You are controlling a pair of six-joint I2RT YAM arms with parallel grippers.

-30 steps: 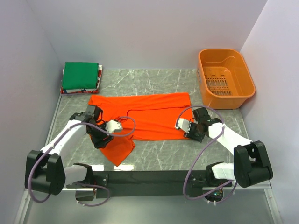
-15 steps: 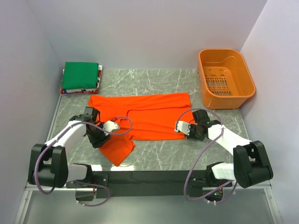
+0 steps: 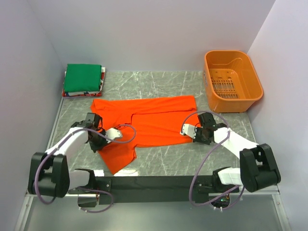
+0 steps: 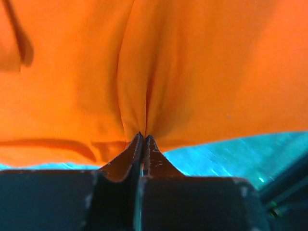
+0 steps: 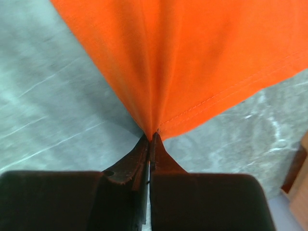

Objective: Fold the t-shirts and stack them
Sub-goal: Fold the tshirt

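A bright orange-red t-shirt lies spread across the middle of the table, one sleeve hanging toward the near edge. My left gripper sits at the shirt's left edge and is shut on a pinch of the orange-red cloth. My right gripper is at the shirt's lower right corner, shut on its hemmed corner. A folded green t-shirt tops a thin white and red stack at the back left.
A rigid orange plastic basket stands at the back right. Grey walls close in the left, back and right. Purple cables loop beside both arms. A black rail runs along the near edge.
Both grippers have closed on the orange-red shirt's edge. The left one shifted slightly left.
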